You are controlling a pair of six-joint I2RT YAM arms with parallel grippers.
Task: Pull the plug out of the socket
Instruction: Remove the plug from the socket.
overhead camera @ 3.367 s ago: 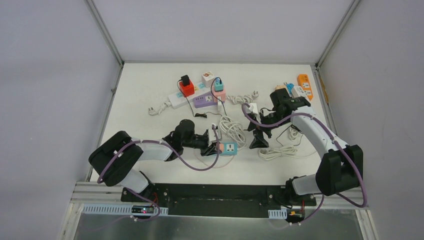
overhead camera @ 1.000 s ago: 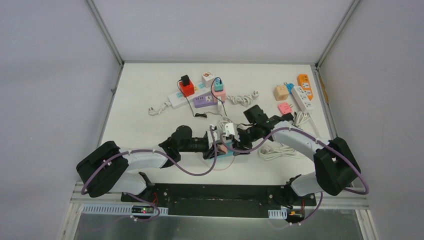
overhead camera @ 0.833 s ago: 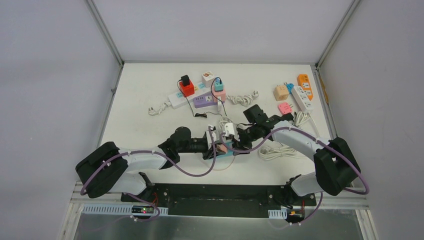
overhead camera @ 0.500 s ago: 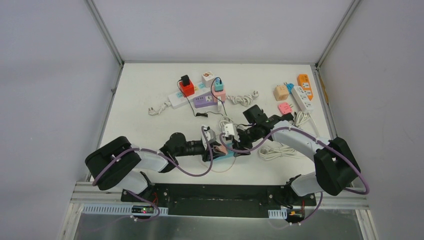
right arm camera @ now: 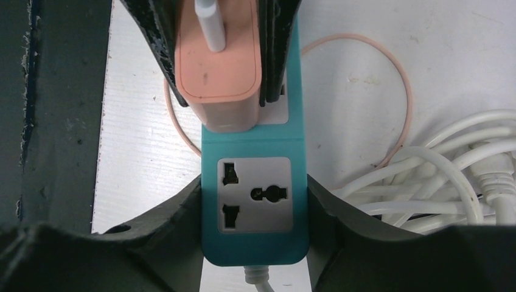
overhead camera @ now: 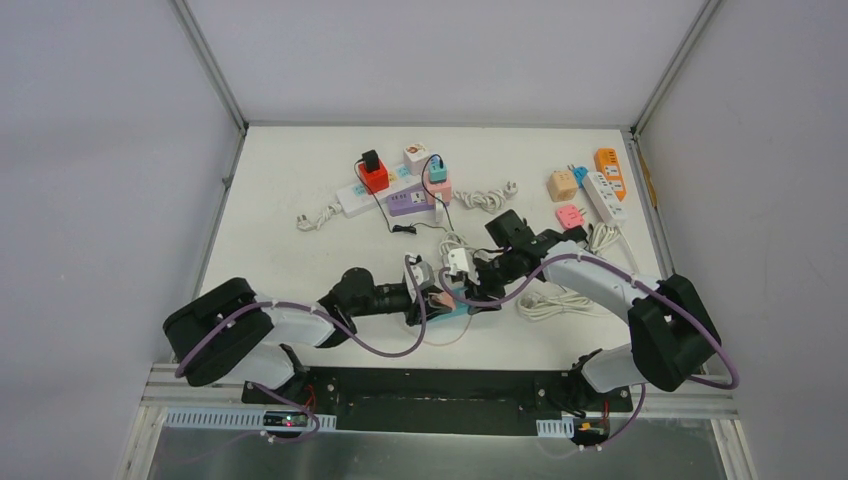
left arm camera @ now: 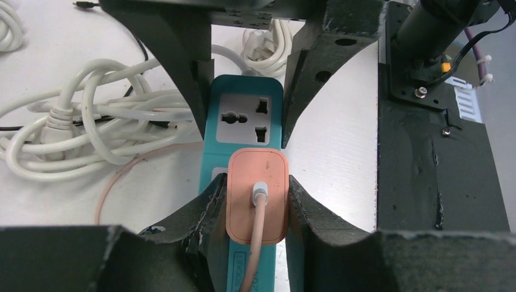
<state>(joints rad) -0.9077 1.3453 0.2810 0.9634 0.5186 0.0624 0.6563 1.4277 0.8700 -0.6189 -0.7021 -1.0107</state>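
On table (overhead camera: 290,250): pink plug (left arm camera: 257,194) in teal socket (left arm camera: 243,118); L claw (left arm camera: 255,202) pinches plug; R claw (right arm camera: 254,210), socket.

Peach plug (left arm camera: 256,194), teal socket (left arm camera: 243,87), white cables (left arm camera: 58,121)

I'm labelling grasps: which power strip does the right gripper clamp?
The teal strip, nearest the arms' bases, carrying the peach plug; the purple strip and orange strip lie farther back, untouched.

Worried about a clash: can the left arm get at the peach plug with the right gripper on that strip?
Likely yes: the left gripper grips the peach plug; the right gripper clamps the teal power strip at its empty socket.
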